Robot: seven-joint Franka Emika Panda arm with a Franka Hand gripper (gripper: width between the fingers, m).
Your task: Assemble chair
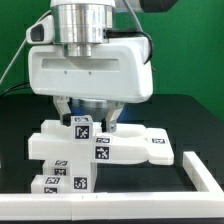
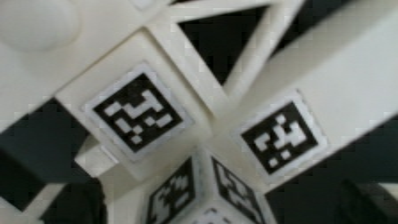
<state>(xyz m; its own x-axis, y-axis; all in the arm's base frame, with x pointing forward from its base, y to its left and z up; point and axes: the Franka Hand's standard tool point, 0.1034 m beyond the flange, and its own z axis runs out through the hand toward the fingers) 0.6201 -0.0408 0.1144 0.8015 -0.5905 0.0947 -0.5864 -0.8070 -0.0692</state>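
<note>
The chair pieces are matte white with black-and-white tags and sit clustered mid-table. A flat slab (image 1: 110,150) lies across the middle, with a wing piece (image 1: 157,146) at the exterior view's right. A small tagged block (image 1: 80,126) stands at the slab's front edge, and blocky bars (image 1: 58,176) are stacked low on the left. My gripper (image 1: 88,118) hangs straight above the cluster, open, one finger on each side of the small block with gaps showing. The wrist view is filled by tagged white faces (image 2: 137,108) (image 2: 279,135) very close; my fingertips do not show clearly there.
A long thin white rail (image 1: 120,201) runs along the front and turns back at the exterior view's right (image 1: 205,172). The table top is black (image 1: 190,115), with a green backdrop (image 1: 190,50) behind. The gripper body is above the cluster, whose rear shows below it.
</note>
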